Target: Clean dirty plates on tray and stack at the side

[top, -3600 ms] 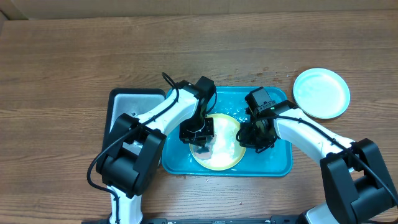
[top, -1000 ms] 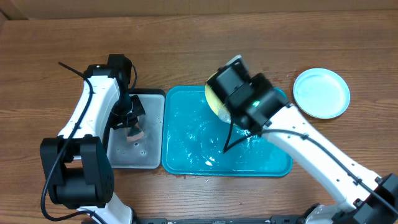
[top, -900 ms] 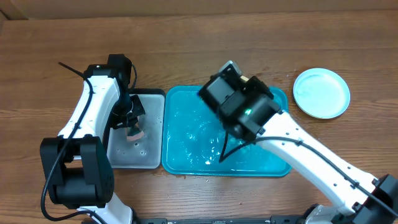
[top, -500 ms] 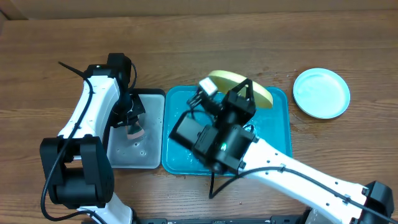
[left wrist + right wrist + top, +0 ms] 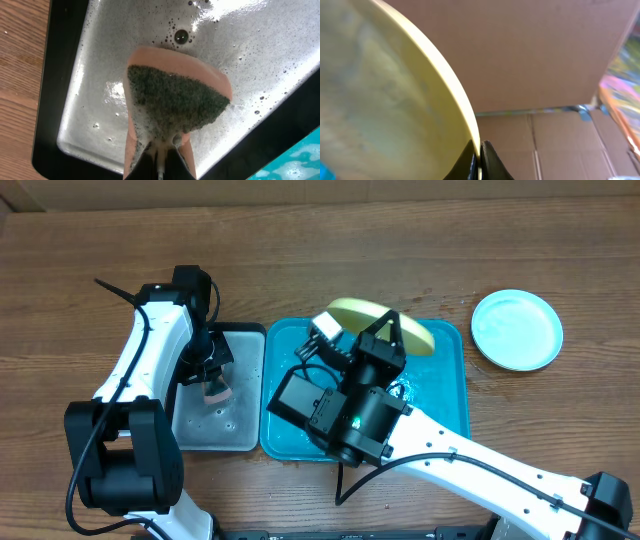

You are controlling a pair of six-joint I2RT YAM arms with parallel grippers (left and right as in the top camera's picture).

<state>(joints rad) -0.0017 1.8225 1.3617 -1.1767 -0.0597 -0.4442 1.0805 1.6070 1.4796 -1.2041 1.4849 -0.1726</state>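
Wood table (image 5: 320, 250). L side: grey metal tray (image 5: 215, 430), L gripper (image 5: 210, 377) above it, clamped on sponge (image 5: 175, 100). Ctr: wet turquoise tray (image 5: 445, 415); R gripper (image 5: 479, 150) pinching rim of yellow-green plate (image 5: 355, 310), tilted, raised over tray's far edge. Far R: light blue plate (image 5: 516, 329) flat on table, off tray.

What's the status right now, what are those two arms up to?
Left gripper shut on sponge, over grey tray. Right gripper shut on yellow-green plate at its rim, tilted above turquoise tray. Blue plate sits aside on table; nothing seen blocking.
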